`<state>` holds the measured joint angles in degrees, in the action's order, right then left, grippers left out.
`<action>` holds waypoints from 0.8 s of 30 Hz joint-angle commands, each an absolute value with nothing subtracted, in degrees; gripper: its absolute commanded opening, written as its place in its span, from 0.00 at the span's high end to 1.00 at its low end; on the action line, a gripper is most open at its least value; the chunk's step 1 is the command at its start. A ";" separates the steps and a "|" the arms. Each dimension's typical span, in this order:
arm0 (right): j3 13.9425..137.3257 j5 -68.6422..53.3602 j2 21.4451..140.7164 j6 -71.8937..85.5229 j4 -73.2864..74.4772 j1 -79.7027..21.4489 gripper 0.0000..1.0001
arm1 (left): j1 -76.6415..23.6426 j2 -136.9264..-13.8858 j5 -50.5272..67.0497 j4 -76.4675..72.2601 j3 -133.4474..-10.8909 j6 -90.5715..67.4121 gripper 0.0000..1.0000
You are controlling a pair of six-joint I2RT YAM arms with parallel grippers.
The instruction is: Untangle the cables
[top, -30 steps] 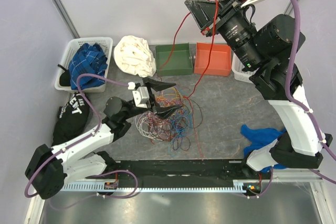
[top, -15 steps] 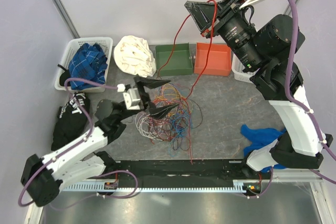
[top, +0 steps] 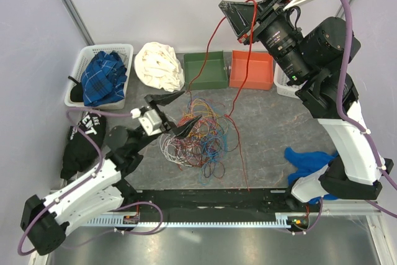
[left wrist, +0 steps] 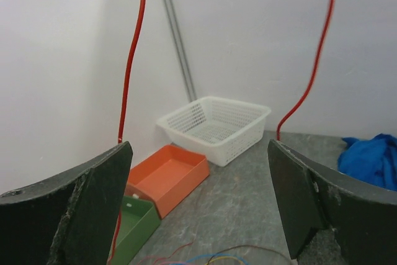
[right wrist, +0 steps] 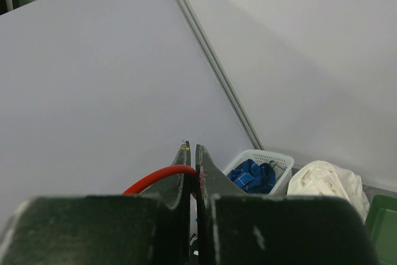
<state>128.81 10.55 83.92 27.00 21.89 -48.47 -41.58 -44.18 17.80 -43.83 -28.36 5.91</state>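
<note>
Progress: early stage. One red cable is partly lifted out. The right fingers are pressed together on it, pinching it high above the back of the tabletop. From the pinch it hangs in two strands. One drops past the orange tray and trails over the tabletop toward the near edge, apparently free. The other slants down in front of the green tray and runs into the tangle. Cannot tell whether that end is loose or caught inside.

The tangle sits mid-tabletop, a dense heap of red, orange, yellow, blue, green and white wires, with loops spilling toward the near side. No cable lies fully apart from it yet, and nothing shows in either tray.

The left fingers are spread wide with nothing between them, hovering over the far left edge of the tangle. In the left wrist view both red strands hang beyond the spread fingers, neither touched.

Judgement: the first cable is perhaps half freed, and every other cable is left to do. Likely need: the left fingers pin the heap while the red one is drawn clear. Risk: the whole heap lifts with it.
</note>
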 commanded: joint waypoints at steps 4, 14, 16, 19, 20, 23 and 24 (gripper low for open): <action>127.45 10.19 82.27 26.81 20.74 -48.25 1.00 | -33.16 -56.50 17.75 -48.32 -35.94 5.56 0.02; 125.77 10.02 81.47 25.93 20.39 -48.25 1.00 | -25.93 -65.30 38.46 -48.61 -43.24 0.09 0.03; 125.77 10.37 81.30 25.58 20.30 -48.25 1.00 | -24.79 -65.13 47.93 -47.46 -44.30 -2.71 0.04; 126.30 9.85 81.56 25.93 20.30 -48.34 1.00 | -24.43 -65.39 57.17 -45.97 -44.65 -4.04 0.05; 126.56 9.67 81.91 26.10 20.30 -48.25 1.00 | -24.43 -66.00 58.96 -45.97 -44.65 -4.74 0.05; 126.74 9.32 82.26 26.46 20.39 -48.34 1.00 | -24.43 -66.53 61.87 -49.74 -43.33 -8.78 0.06; 126.65 9.32 82.27 26.54 20.39 -48.25 1.00 | -24.52 -66.53 62.31 -51.14 -42.72 -10.36 0.07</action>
